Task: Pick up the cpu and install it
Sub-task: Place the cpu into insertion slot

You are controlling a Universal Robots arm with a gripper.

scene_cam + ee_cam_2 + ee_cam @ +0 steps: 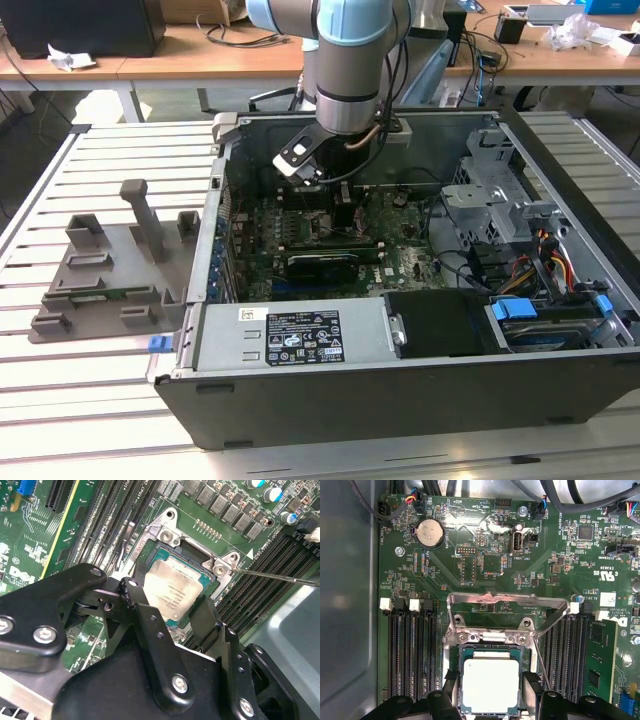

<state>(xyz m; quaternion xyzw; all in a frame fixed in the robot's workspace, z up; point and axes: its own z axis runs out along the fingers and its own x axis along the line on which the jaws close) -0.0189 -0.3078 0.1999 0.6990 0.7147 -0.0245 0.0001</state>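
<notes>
The cpu [491, 684] is sitting flat in its socket on the motherboard [330, 240], with the metal load plate [507, 602] standing raised along one edge. The pincer [490, 679] is straddling it, close at two opposite edges; whether it is clamping or standing free, I cannot tell. The arm [350, 70] is reaching straight down into the open computer case [400, 400], and memory slots [412, 655] are crowding both flanks.

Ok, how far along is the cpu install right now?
The cpu lies in its socket, so pickup and placing look done. The end effector straddles it. The socket's metal bracket stands open, so the cpu is not yet clamped down.
</notes>
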